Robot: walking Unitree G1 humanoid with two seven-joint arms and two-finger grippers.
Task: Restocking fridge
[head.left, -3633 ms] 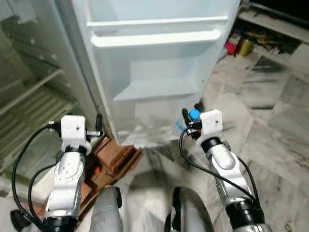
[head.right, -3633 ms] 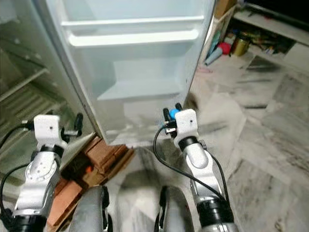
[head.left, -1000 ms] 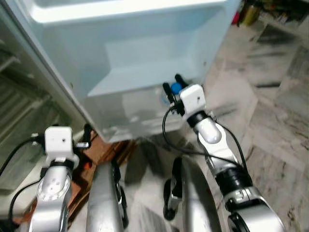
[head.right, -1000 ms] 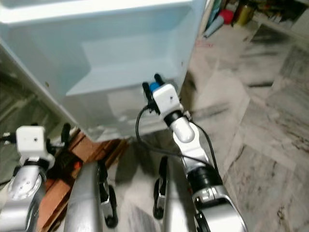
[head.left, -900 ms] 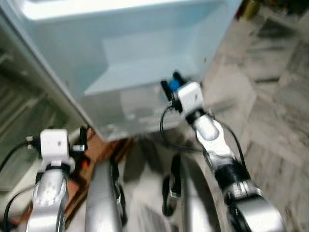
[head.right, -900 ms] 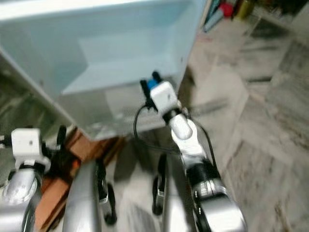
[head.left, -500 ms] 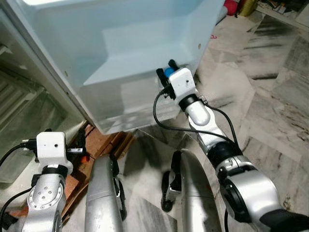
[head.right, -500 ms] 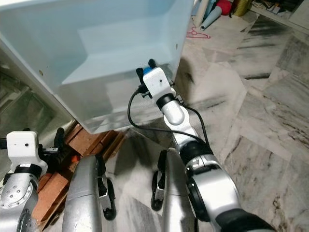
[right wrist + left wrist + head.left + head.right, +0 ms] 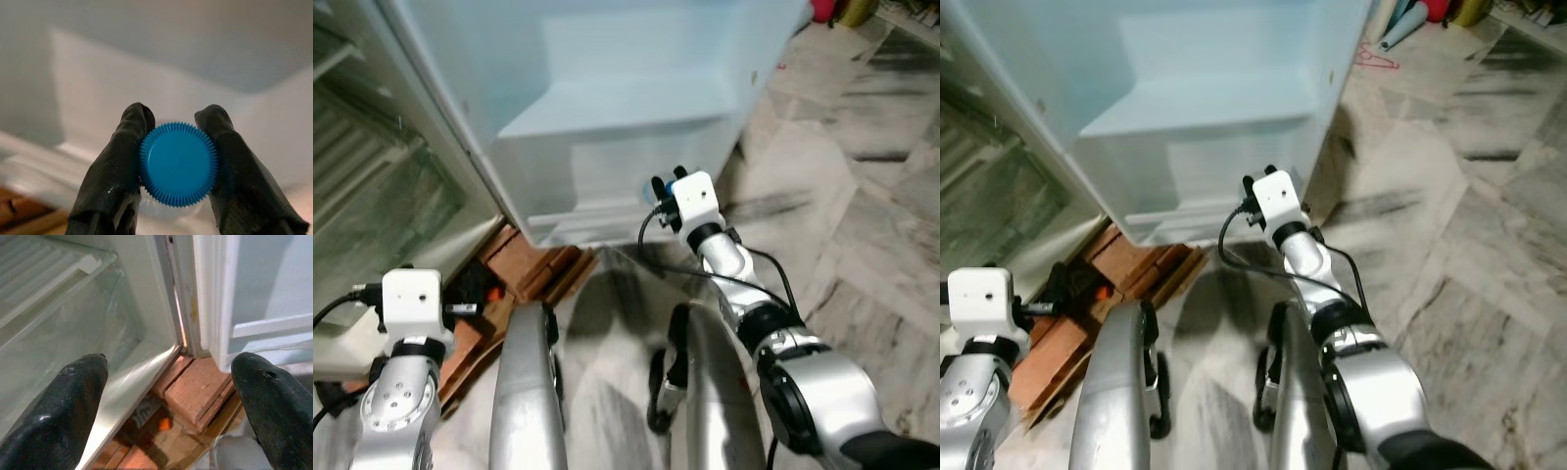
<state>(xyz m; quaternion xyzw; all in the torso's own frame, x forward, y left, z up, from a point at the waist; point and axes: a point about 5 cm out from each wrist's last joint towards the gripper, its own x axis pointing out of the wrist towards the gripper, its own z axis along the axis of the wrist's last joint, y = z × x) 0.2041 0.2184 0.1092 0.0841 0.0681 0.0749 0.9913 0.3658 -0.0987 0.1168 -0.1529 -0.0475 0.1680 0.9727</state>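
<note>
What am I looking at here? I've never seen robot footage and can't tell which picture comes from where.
This is a humanoid robot standing at an open fridge. The two wide pictures come from a stereo camera on its head, looking down past its silver arms at the marble floor. The pale blue panel ahead is the inside of the fridge door, with moulded shelves.

The other two pictures come from cameras on its wrists. The right end effector pinches the blue cap of a bottle near the door's lowest shelf. The left end effector is open and holds nothing; it faces the fridge's bottom corner, where the cabinet rests on red bricks.
</note>
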